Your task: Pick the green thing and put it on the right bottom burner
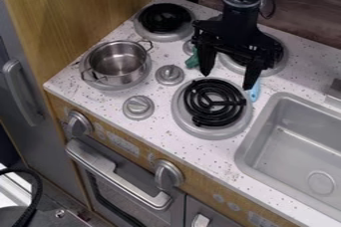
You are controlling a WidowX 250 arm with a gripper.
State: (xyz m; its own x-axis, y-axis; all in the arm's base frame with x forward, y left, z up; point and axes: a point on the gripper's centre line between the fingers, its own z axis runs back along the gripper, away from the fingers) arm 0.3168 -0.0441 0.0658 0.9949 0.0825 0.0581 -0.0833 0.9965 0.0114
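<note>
Green thing (pixel 192 61) sits on the worktop (pixel 166 132), left of the tool (pixel 229 80) in view, near a knob (pixel 170 74). Tool's wide open, holding nothing. I'd shift over, then straddle its narrow sides (mind that knob). Long axis looks roughly front-to-back; can't tell which end's which.

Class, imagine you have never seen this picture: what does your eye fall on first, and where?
First, the black gripper, hanging with its fingers apart above the front right burner's far edge. Next, the shiny metal pot on the front left burner, and the grey sink at the right.
</note>
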